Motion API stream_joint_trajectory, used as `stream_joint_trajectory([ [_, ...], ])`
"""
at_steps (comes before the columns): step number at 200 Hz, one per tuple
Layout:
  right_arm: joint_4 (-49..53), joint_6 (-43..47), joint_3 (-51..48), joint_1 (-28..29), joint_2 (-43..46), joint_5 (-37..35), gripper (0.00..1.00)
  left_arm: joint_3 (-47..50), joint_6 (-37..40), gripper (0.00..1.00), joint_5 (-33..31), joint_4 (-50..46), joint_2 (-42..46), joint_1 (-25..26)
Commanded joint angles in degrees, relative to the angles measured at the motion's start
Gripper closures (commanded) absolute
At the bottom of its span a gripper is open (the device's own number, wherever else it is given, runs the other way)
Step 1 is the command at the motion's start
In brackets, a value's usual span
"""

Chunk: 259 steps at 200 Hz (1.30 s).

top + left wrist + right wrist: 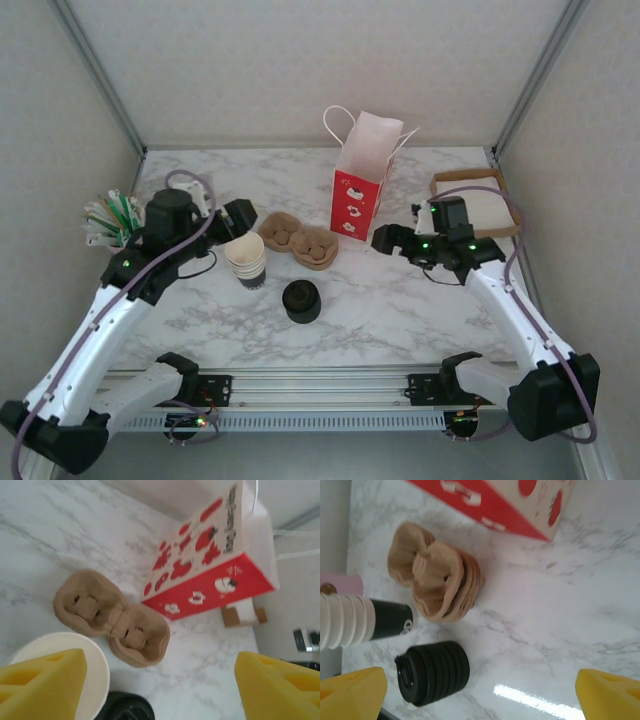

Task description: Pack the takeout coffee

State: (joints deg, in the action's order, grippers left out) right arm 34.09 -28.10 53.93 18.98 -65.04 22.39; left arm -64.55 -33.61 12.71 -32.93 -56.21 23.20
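Inspected early in packing: no cup lidded, carrier bare.

Found left gripper (240, 214) spread wide, pinching nothing, with cups (246, 262) directly under one finger (42, 680) and carrier (112, 617) just ahead, bag (358, 195) beyond that. Judged it placed to take the top cup. Found right gripper (392, 240) likewise spread and empty, with lids (434, 679) close by one finger, carrier past them, bag further ahead. Judged coffee not yet made up: cups nested and lidless under left gripper, lids apart in own stack between the two grippers. Counted no step as done. Judged as left: pull one cup off, cap it, seat it in carrier or bag. Cannot tell bag contents from these angles.
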Motion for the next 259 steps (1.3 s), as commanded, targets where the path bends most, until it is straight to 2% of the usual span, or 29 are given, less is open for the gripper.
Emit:
stream_joint_trajectory([
  [1,1.57,0.98,2.09,4.25,-1.42,-3.17,0.04,-4.4,4.66,0.31,-8.03,-11.13,-5.14,6.49],
  [26,1.73,0.42,2.32,7.64,-2.44,-7.64,0.05,-8.56,5.08,0.42,-15.98,-17.22,-11.15,13.99],
  [51,0.88,-0.94,0.84,9.36,-1.71,-10.93,0.04,-10.88,5.28,0.47,-21.55,-20.92,-14.79,17.17],
  [109,-0.46,-2.24,-2.52,10.23,-0.27,-11.79,0.04,-12.0,6.05,0.49,-26.16,-25.11,-21.91,17.32],
  [127,-0.18,-1.67,-2.3,10.35,-0.44,-11.45,0.04,-11.65,5.94,0.53,-27.42,-25.6,-22.89,17.32],
  [178,-0.38,-1.78,-2.58,10.65,-0.44,-11.03,0.04,-10.97,6.27,0.67,-27.39,-25.03,-24.01,17.23],
  [259,0.15,-2.18,-2.6,11.2,0.21,-10.71,0.04,-10.09,7.17,0.7,-26.6,-24.74,-25.48,17.14],
])
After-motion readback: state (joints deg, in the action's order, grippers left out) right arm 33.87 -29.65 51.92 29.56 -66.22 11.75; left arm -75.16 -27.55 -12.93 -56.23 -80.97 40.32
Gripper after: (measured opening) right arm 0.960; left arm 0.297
